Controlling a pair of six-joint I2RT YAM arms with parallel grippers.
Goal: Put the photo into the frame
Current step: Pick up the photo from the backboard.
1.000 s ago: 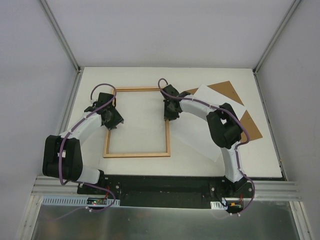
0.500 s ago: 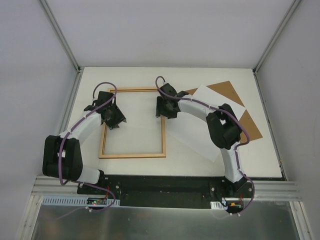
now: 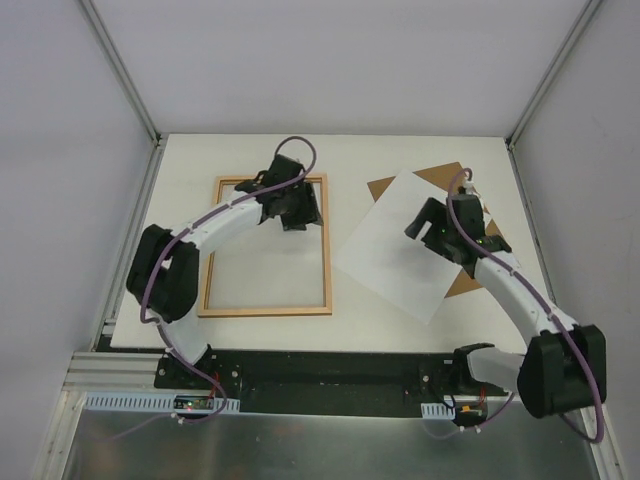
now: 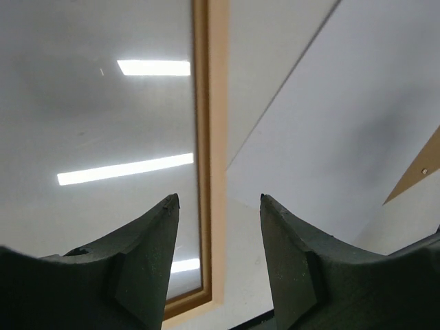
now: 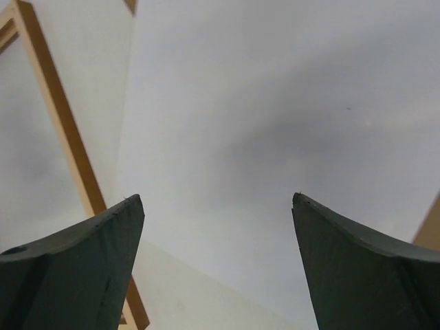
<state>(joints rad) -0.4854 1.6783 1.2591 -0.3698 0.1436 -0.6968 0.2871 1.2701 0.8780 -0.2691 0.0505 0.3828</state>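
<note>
Three flat things share the worktop (image 3: 350, 160). The frame (image 3: 265, 311) lies in the left half, its long axis running from the near edge toward the far edge. The photo (image 3: 395, 260) lies in the right half, white side up and turned diagonally. One corner is just beside the frame's right rail, and the sheet partly covers a brown backing board (image 3: 440, 176). The right gripper (image 3: 425, 226) hovers over the photo with fingers spread wide, holding nothing. I judge this arm the nearer one, and the sheet must go leftward. The left gripper (image 3: 300, 212), also spread and empty, stands over the frame's right rail.
</note>
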